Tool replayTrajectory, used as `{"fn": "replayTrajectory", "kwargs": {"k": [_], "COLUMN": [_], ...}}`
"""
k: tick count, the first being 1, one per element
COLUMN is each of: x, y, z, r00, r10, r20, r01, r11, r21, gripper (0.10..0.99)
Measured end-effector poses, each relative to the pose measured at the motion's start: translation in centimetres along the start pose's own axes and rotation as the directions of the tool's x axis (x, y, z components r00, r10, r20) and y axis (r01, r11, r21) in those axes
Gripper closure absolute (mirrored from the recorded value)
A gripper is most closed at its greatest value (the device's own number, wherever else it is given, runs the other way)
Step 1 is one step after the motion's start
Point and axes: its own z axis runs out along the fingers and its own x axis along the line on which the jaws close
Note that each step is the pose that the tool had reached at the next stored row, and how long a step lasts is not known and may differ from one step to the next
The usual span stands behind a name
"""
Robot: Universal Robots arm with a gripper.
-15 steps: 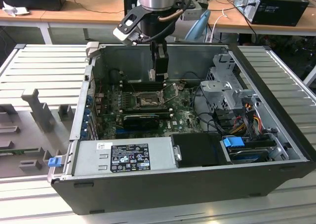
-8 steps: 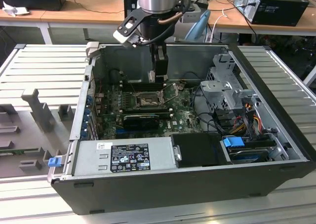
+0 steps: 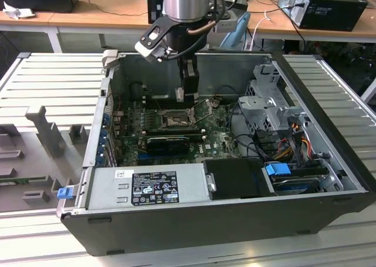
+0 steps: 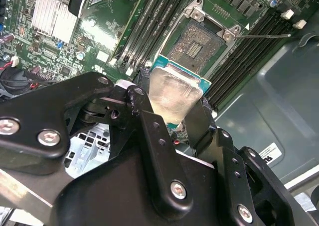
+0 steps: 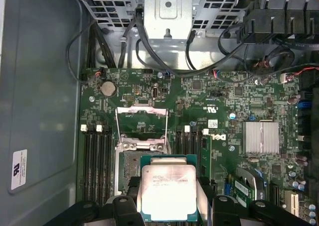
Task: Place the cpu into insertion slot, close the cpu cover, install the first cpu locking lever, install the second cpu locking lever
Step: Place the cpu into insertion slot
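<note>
My gripper (image 4: pixel 172 114) is shut on the cpu (image 4: pixel 172 92), a flat square chip with a dull silver top and a green edge. In both wrist views the black fingers (image 5: pixel 123 206) clamp two opposite sides of the cpu (image 5: pixel 167 188). The chip hangs just above the green motherboard, beside and partly over the insertion slot (image 4: pixel 197 46), whose dark contact field lies bare. The cpu cover (image 5: pixel 141 121) is swung up and open past the slot. A thin wire locking lever (image 4: pixel 264 36) sticks out, unlatched. In the exterior view the gripper (image 3: pixel 188 96) reaches down into the open computer case over the slot (image 3: pixel 175 120).
Long black memory slots (image 5: pixel 94 161) flank the socket on both sides. A black graphics card (image 3: pixel 167 142) lies just in front, then the power supply (image 3: pixel 150 187). A metal drive cage (image 3: pixel 270 102) with cables stands at the exterior view's right. A silver heat sink (image 5: pixel 260 137) sits nearby.
</note>
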Motion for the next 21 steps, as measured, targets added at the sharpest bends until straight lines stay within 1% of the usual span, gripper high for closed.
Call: {"fn": "replayTrajectory", "kwargs": {"k": [16,17,20,21], "x": [0.0,-0.01,-0.01,-0.01], "y": [-0.04,-0.06,-0.16,-0.19], "z": [0.43,0.5,0.69,0.75], "r00": [1.0,1.0,0.9999,0.9999], "r10": [0.0,0.0,0.001,0.001], "r20": [-0.0011,-0.0032,-0.0141,-0.0156], "r01": [0.0,0.0,-0.001,-0.001], "r11": [1.0,1.0,1.0,1.0], "r21": [0.0,0.0,0.001,0.001], "gripper": [0.557,0.557,0.557,0.557]}}
